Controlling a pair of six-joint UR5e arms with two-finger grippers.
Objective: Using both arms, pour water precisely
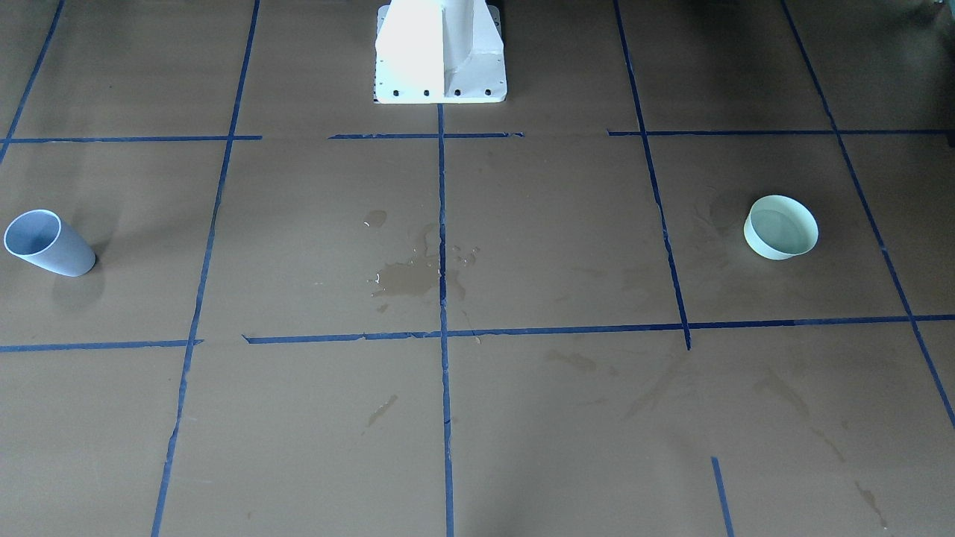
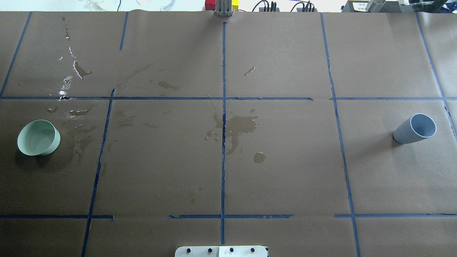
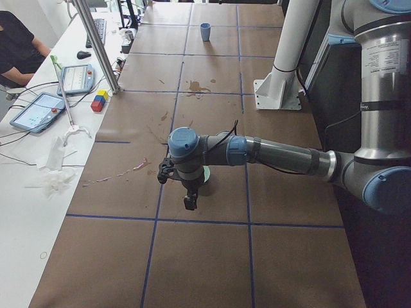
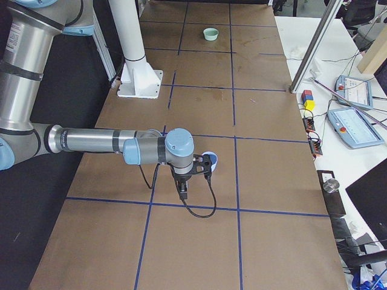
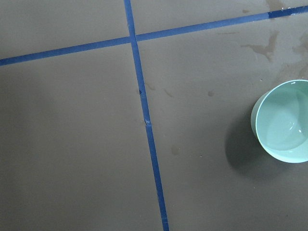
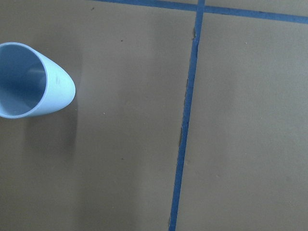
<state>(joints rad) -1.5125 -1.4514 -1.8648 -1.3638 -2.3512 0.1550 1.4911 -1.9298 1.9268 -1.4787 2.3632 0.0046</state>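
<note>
The water (image 2: pixel 241 125) lies as a shallow puddle at the middle of the surface (image 2: pixel 160 171), straddling a blue tape line (image 2: pixel 224 64), with smaller drops at its 5 and 8 o'clock. More of it shimmers faintly inside the mint bowl (image 2: pixel 38 137), which stands far out at the puddle's 9 o'clock in the overhead view. Wet streaks and glinting splashes (image 2: pixel 76 67) spread from the bowl's 3 o'clock up to its 1 o'clock. A pale blue cup (image 2: pixel 416 128) stands mouth up at the puddle's 3 o'clock, well apart from it. The left arm (image 3: pixel 276 154) reaches out level above the bowl, its left pincer (image 3: pixel 191 200) hanging down well above the rim. The right arm (image 4: pixel 97 142) reaches out by the cup, its right pincer (image 4: pixel 184 188) pointing down. Both pincers show only in the side views, wide open and empty. The white pedestal (image 2: pixel 221 251) sits at the puddle's 6 o'clock.
</note>
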